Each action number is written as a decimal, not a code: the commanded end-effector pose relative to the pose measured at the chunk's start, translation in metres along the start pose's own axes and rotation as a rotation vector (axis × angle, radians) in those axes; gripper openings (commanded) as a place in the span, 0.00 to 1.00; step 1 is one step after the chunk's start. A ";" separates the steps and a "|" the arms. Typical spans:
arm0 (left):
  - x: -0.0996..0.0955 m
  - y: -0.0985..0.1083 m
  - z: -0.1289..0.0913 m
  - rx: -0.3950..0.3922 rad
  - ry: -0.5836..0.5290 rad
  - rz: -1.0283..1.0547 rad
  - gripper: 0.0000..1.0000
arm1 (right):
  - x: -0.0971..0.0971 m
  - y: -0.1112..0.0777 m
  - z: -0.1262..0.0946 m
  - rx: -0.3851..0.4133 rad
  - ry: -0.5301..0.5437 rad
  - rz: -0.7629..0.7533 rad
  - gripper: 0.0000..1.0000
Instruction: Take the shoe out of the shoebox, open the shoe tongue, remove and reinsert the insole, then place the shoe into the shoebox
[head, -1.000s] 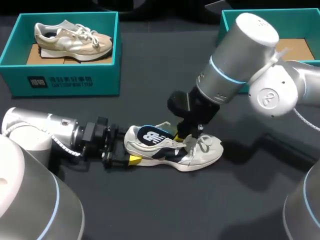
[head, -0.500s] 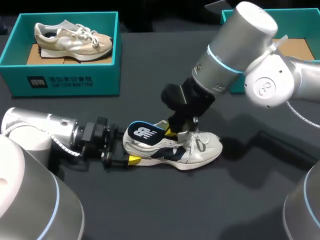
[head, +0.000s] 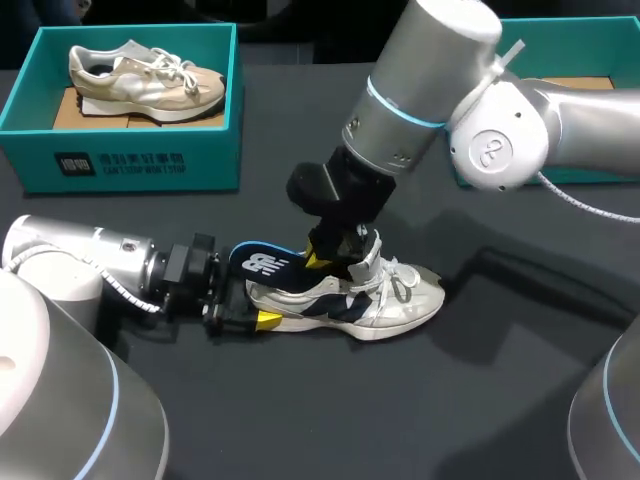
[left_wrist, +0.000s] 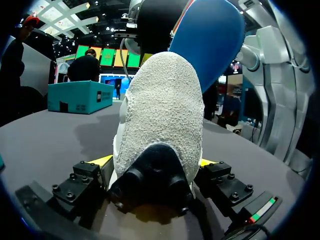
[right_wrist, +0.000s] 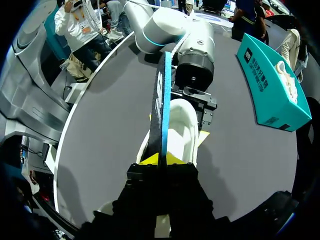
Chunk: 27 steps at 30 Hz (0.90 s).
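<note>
A white and navy shoe (head: 390, 300) lies on its sole on the dark table, toe to the right. My left gripper (head: 250, 310) lies low at its heel. In the left wrist view the heel (left_wrist: 160, 120) fills the space between the fingers (left_wrist: 102, 163), and both yellow tips rest against its sides. My right gripper (head: 322, 260) hangs over the shoe's mouth, shut on a blue insole (head: 258, 263). The insole slants up and back over the heel. In the right wrist view the insole (right_wrist: 160, 100) runs edge-on from my right gripper (right_wrist: 161, 161) toward the left arm.
A teal shoebox (head: 130, 160) at the back left holds a beige shoe (head: 145, 75). A second teal box (head: 600, 60) stands at the back right, partly hidden by my right arm. Bare table lies in front of the shoe.
My right gripper has moved left and a little up, drawing the blue insole farther out over the heel. The left arm and the shoe have kept still.
</note>
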<state>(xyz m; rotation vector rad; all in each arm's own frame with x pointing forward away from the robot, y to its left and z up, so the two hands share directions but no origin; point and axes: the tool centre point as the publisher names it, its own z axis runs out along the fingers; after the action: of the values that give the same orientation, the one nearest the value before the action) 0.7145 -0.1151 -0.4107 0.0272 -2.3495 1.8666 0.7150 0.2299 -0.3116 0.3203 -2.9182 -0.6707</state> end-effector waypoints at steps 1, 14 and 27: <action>-0.001 0.001 0.002 0.000 0.000 -0.001 0.00 | 0.002 0.005 -0.002 0.047 0.004 0.002 0.15; -0.001 0.001 0.002 0.000 0.000 -0.001 0.00 | -0.002 0.006 -0.015 0.051 0.038 0.074 1.00; -0.001 0.001 0.002 0.000 0.000 -0.001 0.00 | -0.015 0.006 -0.010 -0.049 0.179 0.284 0.94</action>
<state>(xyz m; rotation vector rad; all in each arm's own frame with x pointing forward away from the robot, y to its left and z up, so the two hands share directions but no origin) 0.7147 -0.1154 -0.4104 0.0272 -2.3489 1.8668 0.7297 0.2325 -0.2945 -0.0331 -2.7144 -0.6134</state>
